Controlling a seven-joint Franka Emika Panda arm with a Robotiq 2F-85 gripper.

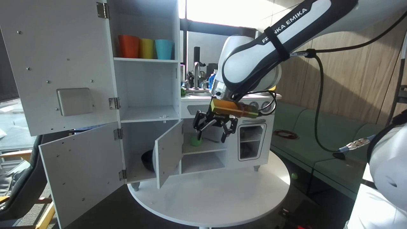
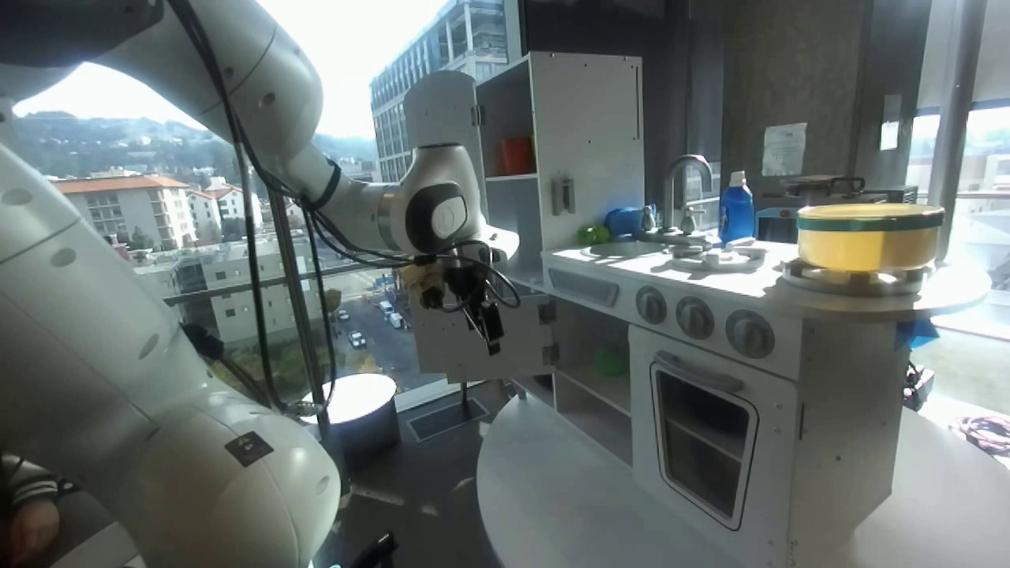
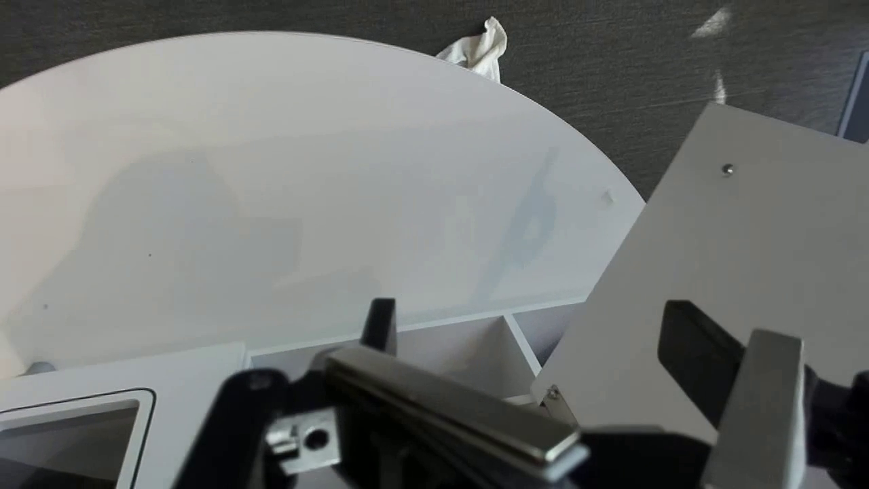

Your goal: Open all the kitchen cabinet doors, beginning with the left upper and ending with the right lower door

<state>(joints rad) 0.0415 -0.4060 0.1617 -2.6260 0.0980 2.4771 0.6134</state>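
The white toy kitchen has a tall upper left door (image 1: 70,63) and a lower left door (image 1: 84,171), both swung wide open. The under-sink door (image 1: 168,154) is also open and angled left; its inner face shows in the wrist view (image 3: 760,258) and in an exterior view (image 2: 442,347). The oven door (image 1: 251,140) on the right looks shut, with a grey handle (image 2: 698,372). My gripper (image 1: 211,138) hangs open and empty before the under-sink compartment, left of the oven door. It also shows in an exterior view (image 2: 491,331) and the wrist view (image 3: 531,307).
The kitchen stands on a round white table (image 1: 210,203). Orange (image 1: 128,46), yellow (image 1: 146,48) and blue (image 1: 164,49) cups stand on the upper shelf. A green object (image 1: 195,140) is under the sink. A yellow pot (image 2: 868,244) sits on the stove. Cables hang from my arm.
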